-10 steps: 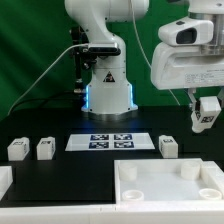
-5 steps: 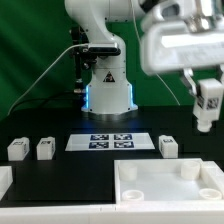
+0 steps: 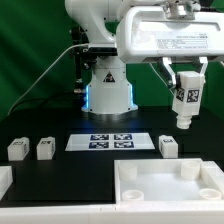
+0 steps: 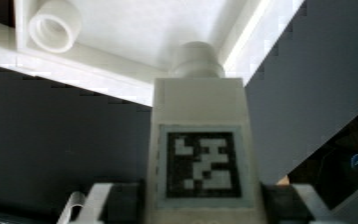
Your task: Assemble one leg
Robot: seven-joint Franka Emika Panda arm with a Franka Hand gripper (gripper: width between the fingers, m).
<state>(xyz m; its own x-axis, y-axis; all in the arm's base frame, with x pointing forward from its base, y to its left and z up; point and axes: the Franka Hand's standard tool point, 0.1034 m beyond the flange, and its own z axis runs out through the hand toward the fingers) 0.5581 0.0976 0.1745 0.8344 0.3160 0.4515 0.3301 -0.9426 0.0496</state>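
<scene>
My gripper is shut on a leg, a small white block with a black-and-white tag, and holds it upright in the air at the exterior view's right, above the table. In the wrist view the leg fills the middle between my fingers, its peg end pointing at the white panel below. A round corner socket of the panel shows. Three more legs stand on the table: two at the left and one at the right.
The large white panel with raised rim lies at the front right. The marker board lies in the middle before the robot base. Another white part shows at the front left edge.
The arm has moved toward the exterior view's left and slightly up, carrying the leg with it. The parts on the table have not moved.
</scene>
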